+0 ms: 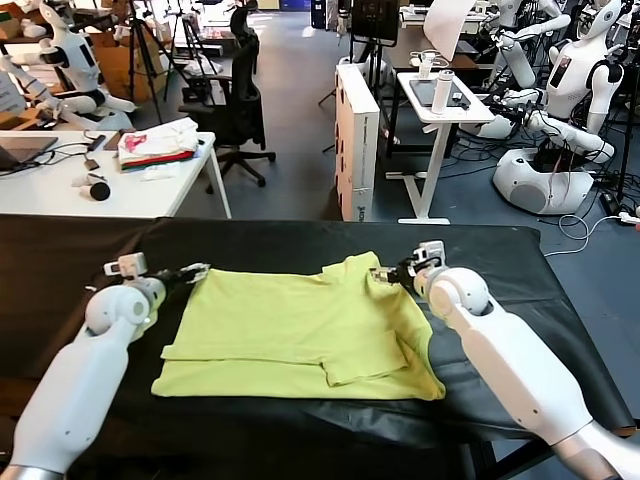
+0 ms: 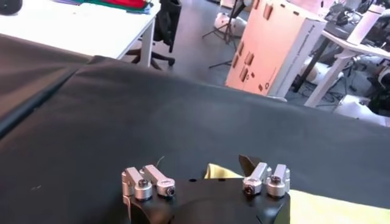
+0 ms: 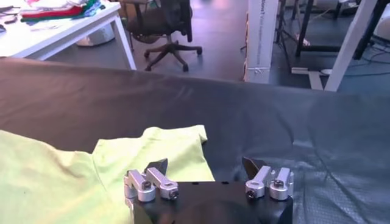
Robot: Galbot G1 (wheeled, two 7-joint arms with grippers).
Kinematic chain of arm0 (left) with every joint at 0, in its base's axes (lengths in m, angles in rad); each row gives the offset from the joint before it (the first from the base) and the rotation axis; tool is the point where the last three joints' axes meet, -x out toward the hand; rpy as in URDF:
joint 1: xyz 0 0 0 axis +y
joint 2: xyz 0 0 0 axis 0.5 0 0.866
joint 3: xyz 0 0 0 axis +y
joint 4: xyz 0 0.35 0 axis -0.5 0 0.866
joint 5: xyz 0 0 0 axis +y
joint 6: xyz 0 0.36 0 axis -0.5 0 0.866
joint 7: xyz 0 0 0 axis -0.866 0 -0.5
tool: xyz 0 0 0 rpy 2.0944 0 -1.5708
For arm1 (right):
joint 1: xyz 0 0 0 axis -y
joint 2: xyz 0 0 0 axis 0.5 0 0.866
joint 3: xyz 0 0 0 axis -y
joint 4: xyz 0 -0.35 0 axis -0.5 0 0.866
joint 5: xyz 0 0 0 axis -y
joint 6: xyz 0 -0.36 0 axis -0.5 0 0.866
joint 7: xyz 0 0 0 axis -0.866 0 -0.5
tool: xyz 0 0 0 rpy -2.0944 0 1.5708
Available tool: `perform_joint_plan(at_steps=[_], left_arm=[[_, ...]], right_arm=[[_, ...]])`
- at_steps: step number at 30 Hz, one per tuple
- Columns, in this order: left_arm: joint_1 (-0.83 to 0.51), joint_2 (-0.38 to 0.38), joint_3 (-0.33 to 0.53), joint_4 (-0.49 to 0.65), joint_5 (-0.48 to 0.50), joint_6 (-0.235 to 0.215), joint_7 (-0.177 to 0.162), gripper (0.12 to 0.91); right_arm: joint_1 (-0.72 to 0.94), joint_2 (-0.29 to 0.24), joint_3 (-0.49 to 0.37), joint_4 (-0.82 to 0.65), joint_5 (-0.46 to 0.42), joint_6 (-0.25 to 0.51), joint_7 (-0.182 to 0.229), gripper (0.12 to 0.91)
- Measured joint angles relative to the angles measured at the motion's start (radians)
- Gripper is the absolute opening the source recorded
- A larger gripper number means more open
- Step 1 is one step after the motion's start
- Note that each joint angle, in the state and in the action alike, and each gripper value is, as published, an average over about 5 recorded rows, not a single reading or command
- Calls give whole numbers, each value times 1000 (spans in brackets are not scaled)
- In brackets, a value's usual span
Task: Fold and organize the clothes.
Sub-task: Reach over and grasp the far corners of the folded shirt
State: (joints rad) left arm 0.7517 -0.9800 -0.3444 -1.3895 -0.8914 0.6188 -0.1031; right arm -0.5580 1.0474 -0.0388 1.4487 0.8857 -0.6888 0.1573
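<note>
- Nearest you, the lime-yellow T-shirt (image 1: 300, 335) lies flat on the black-covered worktop (image 1: 500, 250), between your two arms. Its near hem runs roughly straight, and one sleeve is already turned in over the body near the lower right, so the fold looks started but far from finished.
- At the shirt's far left corner, your left tool (image 1: 188, 272) rests low at the cloth's edge with its jaws spread wide and nothing in them; the left wrist view shows only a sliver of yellow beneath it.
- At the far right corner, your right tool (image 1: 390, 273) sits over the other sleeve, jaws apart and not gripping; the fabric lies loose under it.
- The cloth reads as thin and soft, lightly creased, matte against the smooth dark cover.
- Judged from this, the main body folds and the final tidy placement remain.
- Farther off, a white desk (image 1: 150, 195) carries a stack of folded cloth (image 1: 157, 145), well apart from the work.
</note>
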Motion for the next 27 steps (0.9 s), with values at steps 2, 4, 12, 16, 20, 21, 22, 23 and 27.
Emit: perform_joint_plan(at_steps=[2,4,12,16,20,21,22,23,27], left_arm=[[1,-1,5,3,5,0,1,907],[0,-3,10,6,7,-1,1,906],[-13,-16,22,18,8,-3,3,741],[-13,-18,26,18,10,-4,12,522],[-12,-18,29,16,15,-6,22,279],[-12,-18,29,16,16,-6,22,239],[-12,-18,30,16,17,-7,23,215],[-13,-19,31,17,18,-7,23,187],[-16,-20,33,19,20,-9,24,152]], right_arm=[[-1,4,1,-2,0,-1,1,828],[-2,7,1,-4,0,-3,2,811],[-11,12,8,-9,0,-5,3,553],[-12,13,12,-12,0,-3,1,308],[-12,13,16,-13,0,1,0,145],[-12,13,17,-14,0,2,0,137],[-12,13,19,-14,0,3,0,138],[-12,13,21,-14,0,4,0,138],[-14,15,30,-13,0,19,0,138]])
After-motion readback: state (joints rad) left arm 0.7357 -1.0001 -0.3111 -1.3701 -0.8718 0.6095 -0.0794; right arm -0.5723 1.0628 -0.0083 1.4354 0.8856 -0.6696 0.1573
